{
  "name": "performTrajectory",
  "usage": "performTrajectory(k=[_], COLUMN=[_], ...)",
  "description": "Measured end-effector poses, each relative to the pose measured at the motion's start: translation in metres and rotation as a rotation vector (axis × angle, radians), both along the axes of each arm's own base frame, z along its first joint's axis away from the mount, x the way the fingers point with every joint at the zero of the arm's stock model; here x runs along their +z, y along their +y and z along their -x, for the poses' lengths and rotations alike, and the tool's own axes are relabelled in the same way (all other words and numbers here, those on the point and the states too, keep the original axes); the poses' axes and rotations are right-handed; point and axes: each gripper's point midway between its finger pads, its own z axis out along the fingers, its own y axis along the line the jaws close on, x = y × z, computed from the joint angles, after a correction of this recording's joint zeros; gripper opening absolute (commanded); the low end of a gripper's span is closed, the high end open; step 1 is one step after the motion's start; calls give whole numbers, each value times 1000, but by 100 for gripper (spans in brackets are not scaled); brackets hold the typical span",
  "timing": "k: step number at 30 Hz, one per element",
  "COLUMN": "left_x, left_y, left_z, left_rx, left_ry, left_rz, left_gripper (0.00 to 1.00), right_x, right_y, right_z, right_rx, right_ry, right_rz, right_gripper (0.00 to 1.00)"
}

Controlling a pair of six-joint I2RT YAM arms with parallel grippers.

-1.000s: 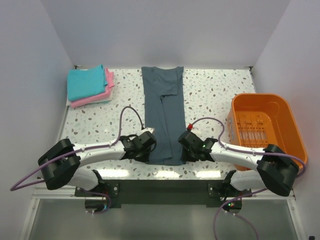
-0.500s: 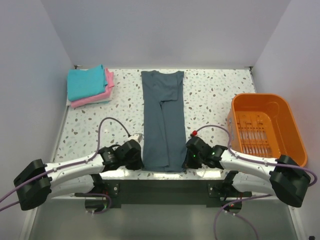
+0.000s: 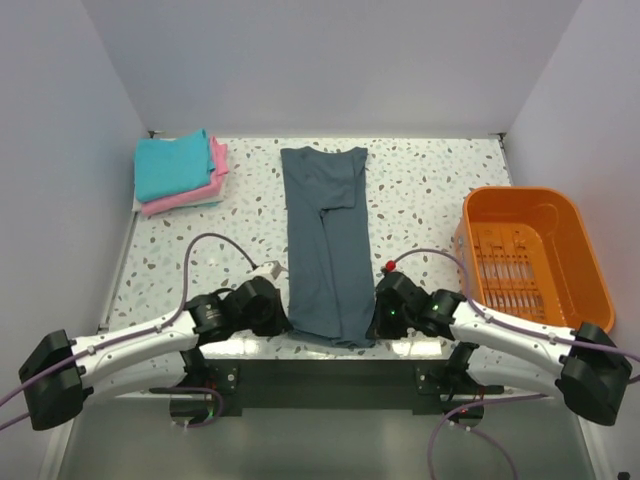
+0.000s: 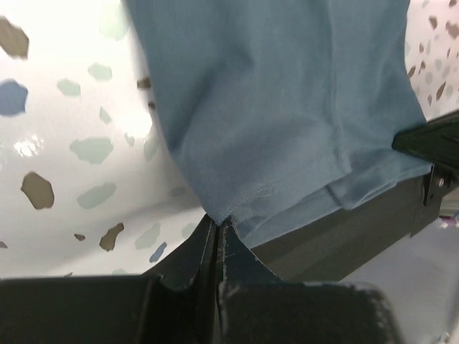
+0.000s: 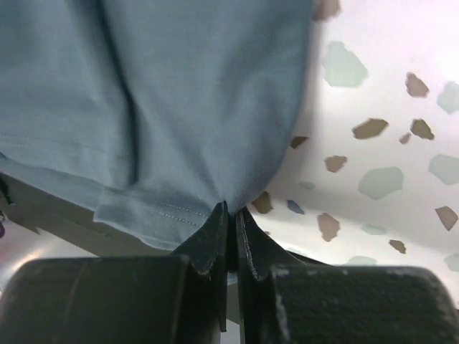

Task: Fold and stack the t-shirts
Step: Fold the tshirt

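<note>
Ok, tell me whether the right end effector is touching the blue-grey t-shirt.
Touching. The right wrist view shows the right end effector pinched shut on a hem corner of the blue-grey t-shirt.

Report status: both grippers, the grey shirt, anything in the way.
Left gripper shut on slate blue-grey t-shirt, near left corner; right gripper shut on near right corner. Shirt folded lengthwise, flat. Nothing on it; orange bin off right.
</note>
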Motion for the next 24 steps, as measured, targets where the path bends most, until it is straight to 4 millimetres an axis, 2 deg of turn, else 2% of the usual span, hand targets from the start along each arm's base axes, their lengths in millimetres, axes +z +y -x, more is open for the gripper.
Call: performTrajectory(k=[5, 9, 13, 18, 21, 24], left_x=[21, 33, 32, 49, 60, 62], left_y=[-10, -8, 2, -1, -4, -4], left_z=[-29, -67, -106, -152, -187, -215], left_rx=[52, 123, 184, 211, 239, 262], left_ry=[-63, -119, -159, -238, -281, -300], left_rz=[-44, -63, -112, -156, -160, -175], left_gripper=[0, 0, 0, 0, 0, 0], right_x=[22, 42, 56, 60, 59, 60], right_y=[12, 20, 23, 21, 17, 16], right_z=[-28, -69, -109, -161, -189, -215], right_rx=[-4, -45, -89, -141, -169, -189], right_ry=[-71, -159, -231, -270, -282, -292], right_rz=[51, 80, 100, 132, 153, 160], right_gripper=[0, 0, 0, 0, 0, 0])
